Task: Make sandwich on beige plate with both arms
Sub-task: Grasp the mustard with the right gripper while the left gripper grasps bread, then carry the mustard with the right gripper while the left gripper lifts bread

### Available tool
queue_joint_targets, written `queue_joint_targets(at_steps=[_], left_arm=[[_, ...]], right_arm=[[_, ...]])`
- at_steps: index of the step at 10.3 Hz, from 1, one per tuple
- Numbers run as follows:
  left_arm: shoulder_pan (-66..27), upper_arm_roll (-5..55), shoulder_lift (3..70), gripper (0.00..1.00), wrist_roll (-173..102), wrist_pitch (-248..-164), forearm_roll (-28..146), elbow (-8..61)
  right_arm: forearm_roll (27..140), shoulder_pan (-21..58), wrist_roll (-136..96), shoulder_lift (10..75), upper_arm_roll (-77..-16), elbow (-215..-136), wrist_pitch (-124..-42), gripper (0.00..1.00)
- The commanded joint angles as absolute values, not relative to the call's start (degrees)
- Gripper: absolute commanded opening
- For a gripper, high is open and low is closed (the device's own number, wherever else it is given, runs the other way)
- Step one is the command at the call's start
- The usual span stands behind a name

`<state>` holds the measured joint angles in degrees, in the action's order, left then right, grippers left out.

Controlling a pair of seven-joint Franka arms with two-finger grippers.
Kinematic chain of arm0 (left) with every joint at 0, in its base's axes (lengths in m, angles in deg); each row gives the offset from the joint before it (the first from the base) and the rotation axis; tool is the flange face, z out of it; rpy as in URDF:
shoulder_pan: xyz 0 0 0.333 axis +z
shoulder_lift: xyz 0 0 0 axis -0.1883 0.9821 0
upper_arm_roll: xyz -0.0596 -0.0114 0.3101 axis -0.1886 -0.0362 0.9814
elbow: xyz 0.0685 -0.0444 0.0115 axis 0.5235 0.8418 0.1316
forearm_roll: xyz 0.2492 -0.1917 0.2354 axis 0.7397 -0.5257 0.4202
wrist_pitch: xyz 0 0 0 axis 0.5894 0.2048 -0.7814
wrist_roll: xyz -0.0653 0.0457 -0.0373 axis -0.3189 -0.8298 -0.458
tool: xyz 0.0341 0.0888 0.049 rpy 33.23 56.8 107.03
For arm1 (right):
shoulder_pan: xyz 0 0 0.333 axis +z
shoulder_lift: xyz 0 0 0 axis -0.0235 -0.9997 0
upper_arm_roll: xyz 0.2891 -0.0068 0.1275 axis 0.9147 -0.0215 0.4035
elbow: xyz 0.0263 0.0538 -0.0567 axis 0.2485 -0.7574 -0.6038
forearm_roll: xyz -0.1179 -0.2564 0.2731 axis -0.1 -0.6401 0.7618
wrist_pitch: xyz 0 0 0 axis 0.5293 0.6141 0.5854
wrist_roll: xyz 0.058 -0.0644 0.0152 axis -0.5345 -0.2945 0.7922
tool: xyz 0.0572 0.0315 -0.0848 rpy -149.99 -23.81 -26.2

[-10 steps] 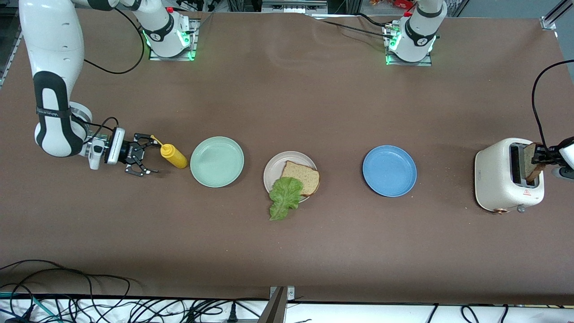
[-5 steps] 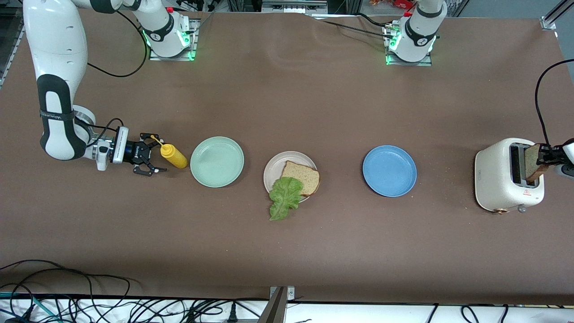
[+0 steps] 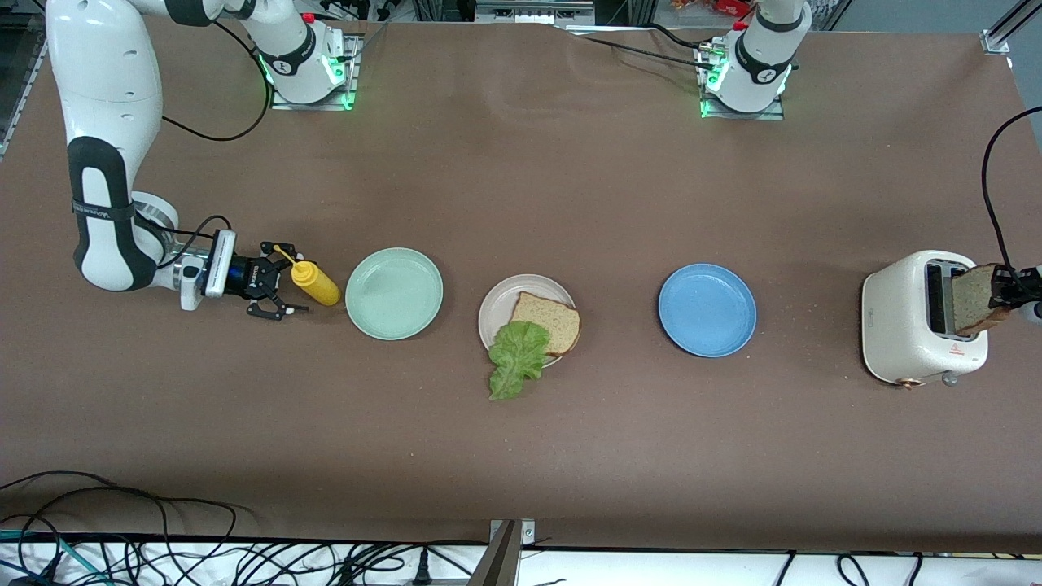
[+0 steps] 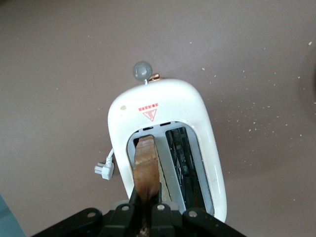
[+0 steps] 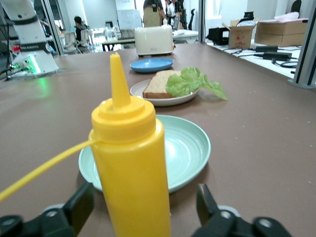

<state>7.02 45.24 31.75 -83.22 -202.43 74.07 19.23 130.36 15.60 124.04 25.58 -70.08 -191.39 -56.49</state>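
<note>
Brown surface [image 3: 521, 179] is seen carrying three plates in a row, with the toaster [image 3: 920, 319] at the left arm's end. Blue plate [image 3: 707, 310] sits between the toaster and the beige plate [image 3: 496, 305]; mint-green plate [image 3: 394, 293] sits toward the right arm's end.

One bread slice [image 3: 547, 321] is laid on the beige plate, with the lettuce leaf [image 3: 517, 358] overlapping its nearer edge and hanging off the rim onto the surface.

Second bread slice [image 3: 973, 298] is clamped edge-on in the left tool [image 3: 1003, 286], held upright just over the toaster slot, judged nearly pulled clear. From this tool the beige plate lies well apart toward the right arm's end, past the blue plate; the slice will have to be turned from upright to flat for stacking.

Yellow squeeze bottle [image 3: 314, 282] stands beside the mint-green plate. The right tool [image 3: 277, 281] is set level at the bottle, fingers spread apart on either side of it, not yet clamped. Right arm is nearer the beige plate.
</note>
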Motion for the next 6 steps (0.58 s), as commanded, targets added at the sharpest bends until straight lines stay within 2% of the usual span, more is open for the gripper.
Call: queue_joint_targets(at_steps=[1,2,3,4,6], left_arm=[[5.59,45.2,31.29,0.0,-84.34,-199.6,74.02,15.31],[4.98,45.2,31.29,0.0,-84.25,-198.81,74.02,14.52],[4.36,45.2,31.29,0.0,-84.25,-198.36,74.11,14.33],[4.27,45.2,31.2,0.0,-84.25,-198.36,74.11,14.25],[3.39,45.11,31.11,0.0,-84.25,-198.18,74.11,13.98]], right_arm=[[131.68,14.97,125.01,24.98,-69.68,-191.16,-55.08,0.41],[131.68,14.97,125.01,24.98,-69.68,-191.07,-54.99,0.21],[131.77,15.06,124.49,25.07,-69.68,-190.98,-55.08,0.05],[133.16,15.58,123.96,25.25,-69.68,-190.98,-55.25,0.0],[133.79,16.37,118.72,25.68,-69.86,-190.02,-55.78,0.0]])
